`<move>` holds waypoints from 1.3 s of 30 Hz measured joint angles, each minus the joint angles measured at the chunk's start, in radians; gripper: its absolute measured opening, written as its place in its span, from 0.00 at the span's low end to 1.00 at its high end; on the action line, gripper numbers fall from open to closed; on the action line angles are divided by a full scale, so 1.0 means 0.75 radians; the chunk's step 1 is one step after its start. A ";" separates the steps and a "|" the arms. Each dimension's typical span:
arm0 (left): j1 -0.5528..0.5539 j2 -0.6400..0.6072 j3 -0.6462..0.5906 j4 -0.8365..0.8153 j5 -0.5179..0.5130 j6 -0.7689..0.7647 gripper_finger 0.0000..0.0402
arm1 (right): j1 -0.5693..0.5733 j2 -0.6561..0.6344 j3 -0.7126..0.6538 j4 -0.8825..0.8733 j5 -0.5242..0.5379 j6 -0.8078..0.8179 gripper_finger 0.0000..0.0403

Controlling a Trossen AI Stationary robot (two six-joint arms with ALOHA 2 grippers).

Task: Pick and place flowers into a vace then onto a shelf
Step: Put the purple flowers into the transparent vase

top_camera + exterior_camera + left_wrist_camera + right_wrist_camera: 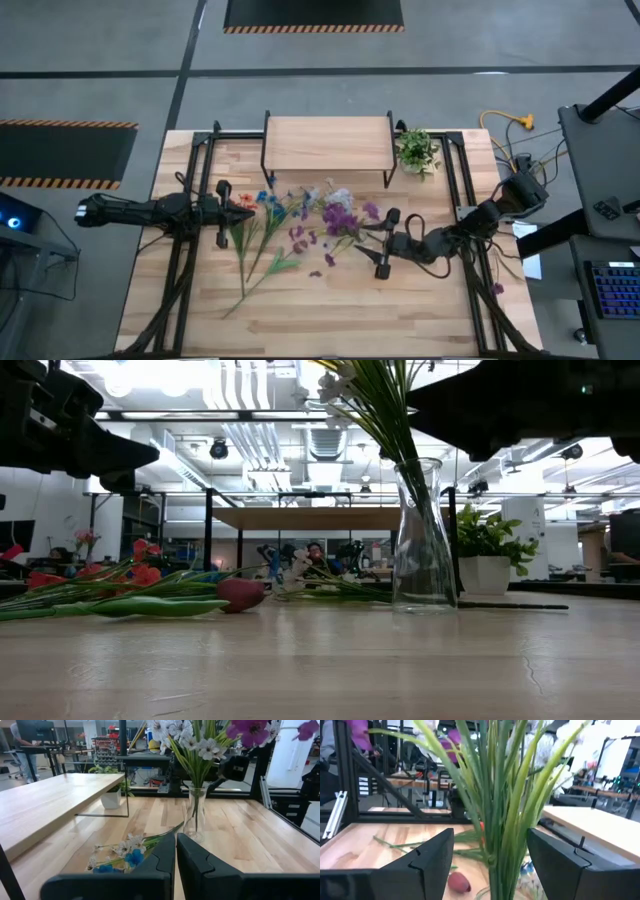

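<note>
The clear glass vase point(418, 540) stands upright on the table and holds a bunch of flowers point(195, 745) with white and purple blossoms point(340, 215). My right gripper point(490, 840) is open above the vase mouth. Its fingers stand on either side of the green stems point(495, 810) without touching them. More flowers point(255, 235) lie flat on the table, left of the vase. My left gripper point(175, 836) is shut and hovers over these loose flowers point(125, 855). The shelf point(328, 143) stands at the far edge.
A small potted plant point(417, 150) sits to the right of the shelf. A red bud point(240, 595) lies on the table among the loose stems. Black frame rails point(190, 200) run along both sides of the table. Bare wood shows toward the near edge point(330, 320).
</note>
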 joint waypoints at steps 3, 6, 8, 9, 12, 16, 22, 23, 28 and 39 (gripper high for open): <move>0.000 0.002 0.000 0.001 0.000 0.000 0.00 | 0.002 0.000 0.003 -0.001 0.000 0.004 0.60; 0.001 0.003 0.000 0.001 0.000 0.000 0.00 | 0.002 0.000 0.028 -0.016 0.000 0.000 0.60; 0.001 0.005 0.001 0.000 0.000 0.000 0.00 | 0.002 -0.001 0.059 -0.076 0.000 0.000 0.59; 0.000 0.006 0.000 0.000 0.000 0.000 0.00 | 0.002 -0.001 0.074 -0.114 0.000 0.001 0.59; 0.000 0.005 0.000 0.000 0.000 0.000 0.00 | 0.006 -0.001 0.137 -0.241 0.028 -0.001 0.57; 0.001 0.010 0.000 0.000 -0.001 0.000 0.00 | 0.028 -0.001 0.204 -0.354 0.138 -0.046 0.55; 0.000 0.014 0.000 0.000 0.000 0.000 0.00 | 0.069 -0.001 0.242 -0.376 0.308 -0.135 0.54; 0.000 0.014 0.000 0.001 -0.001 0.000 0.00 | 0.075 -0.001 0.242 -0.377 0.324 -0.140 0.54; 0.000 0.014 0.000 0.001 0.000 0.000 0.00 | 0.084 -0.001 0.242 -0.376 0.374 -0.145 0.54; 0.000 0.014 0.001 0.001 0.000 0.000 0.00 | 0.092 -0.001 0.253 -0.374 0.378 -0.144 0.51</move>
